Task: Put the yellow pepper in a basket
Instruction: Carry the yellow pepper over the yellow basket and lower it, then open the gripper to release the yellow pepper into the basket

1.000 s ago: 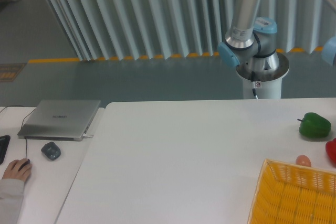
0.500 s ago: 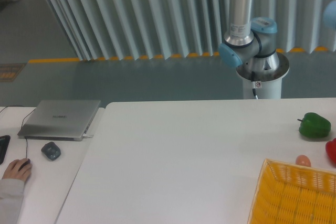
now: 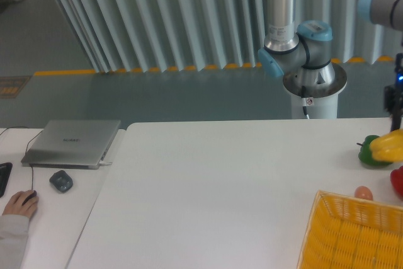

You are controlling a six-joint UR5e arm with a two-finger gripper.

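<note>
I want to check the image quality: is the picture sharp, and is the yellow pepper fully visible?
In the fixed camera view, the light is soft and even, with only faint shadows on the table. The picture is slightly soft overall. The yellow pepper is cut by the right edge, and the claw above it is dark and unclear.

Glossy, smooth skin on yellow pepper [image 3: 388, 146] and green pepper [image 3: 366, 152]. Latticed plastic basket [image 3: 351, 235]. Matt white table [image 3: 214, 187]. Brushed metal laptop [image 3: 72, 142] lid. Satin metal arm tube [image 3: 279, 4].
</note>
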